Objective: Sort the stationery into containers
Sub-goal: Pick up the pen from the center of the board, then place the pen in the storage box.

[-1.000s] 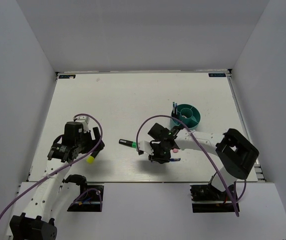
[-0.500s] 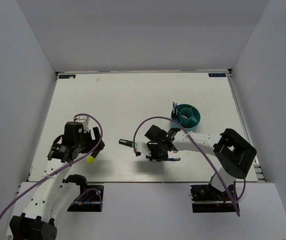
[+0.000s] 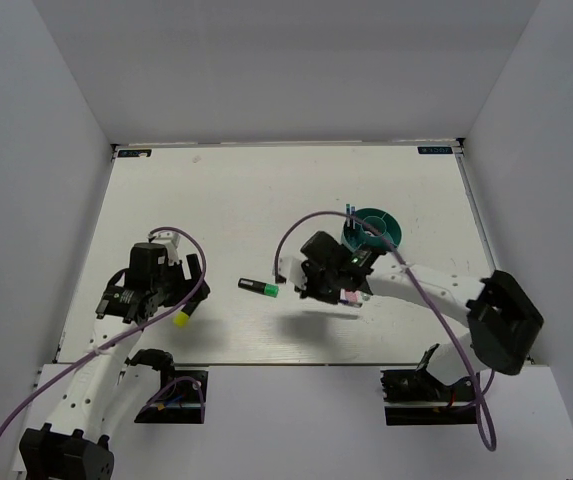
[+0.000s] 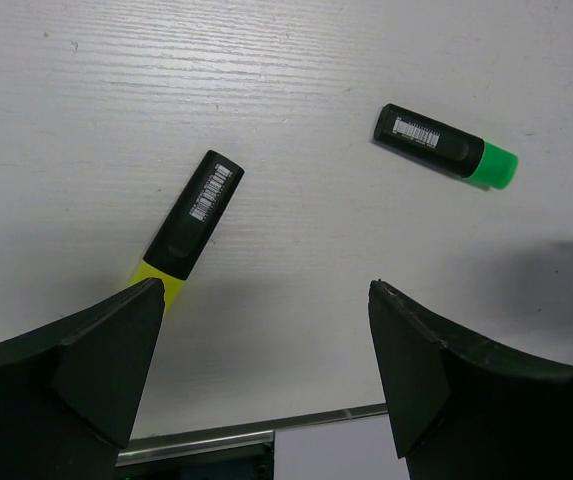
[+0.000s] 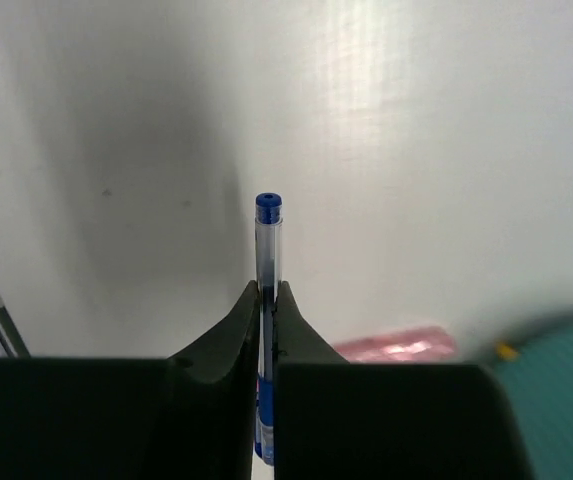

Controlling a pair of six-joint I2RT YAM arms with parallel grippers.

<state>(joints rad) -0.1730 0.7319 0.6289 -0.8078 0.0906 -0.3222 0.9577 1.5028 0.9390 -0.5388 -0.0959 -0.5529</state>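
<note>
Stationery looks only partly sorted: your right pincer (image 5: 268, 292) pinches a slim blue pen (image 5: 268, 235) near the round teal plastic organiser (image 3: 376, 232). The left pincer (image 4: 266, 300) hangs spread above the black yellow-capped highlighter (image 4: 194, 212) and the black green-capped highlighter (image 4: 444, 146) on the desk (image 4: 296, 60).

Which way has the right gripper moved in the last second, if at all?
Yes: the right gripper, shut on the blue pen, has shifted away from the near edge, toward the teal organiser, in the top view.
</note>
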